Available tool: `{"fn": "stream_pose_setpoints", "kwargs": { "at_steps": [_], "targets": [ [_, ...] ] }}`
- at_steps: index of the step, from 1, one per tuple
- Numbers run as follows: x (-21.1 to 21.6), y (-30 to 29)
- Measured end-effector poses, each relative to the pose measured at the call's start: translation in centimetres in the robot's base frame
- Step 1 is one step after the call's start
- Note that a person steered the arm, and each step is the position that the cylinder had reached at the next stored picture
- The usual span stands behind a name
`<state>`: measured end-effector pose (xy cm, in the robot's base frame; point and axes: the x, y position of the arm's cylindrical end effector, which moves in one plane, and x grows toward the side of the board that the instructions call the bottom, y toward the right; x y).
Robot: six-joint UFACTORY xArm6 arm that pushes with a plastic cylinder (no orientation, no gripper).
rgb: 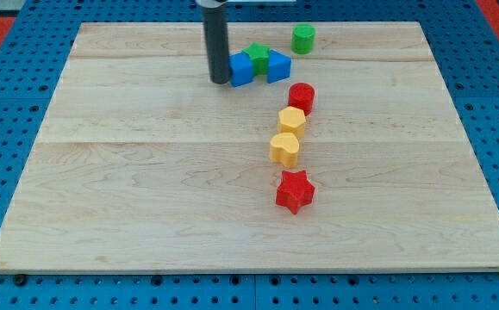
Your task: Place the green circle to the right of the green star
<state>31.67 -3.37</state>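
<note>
Eight blocks on wooden counter [146, 215]. Green circle [302, 38] near view's top, well right of green star [257, 57], itself wedged between two blue blocks. Your tip [221, 81], bare rod, nothing held, touches left blue block [241, 69]. Circle likely light, rigid, slides easily; push its side.
</note>
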Motion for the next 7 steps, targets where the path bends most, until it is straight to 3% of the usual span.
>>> {"fn": "stream_pose_setpoints", "kwargs": {
  "at_steps": [3, 4, 6, 7],
  "targets": [
    [-2.1, 10.3],
    [-2.1, 4.9],
    [-8.0, -1.2],
    [-12.0, 4.2]
  ]
}}
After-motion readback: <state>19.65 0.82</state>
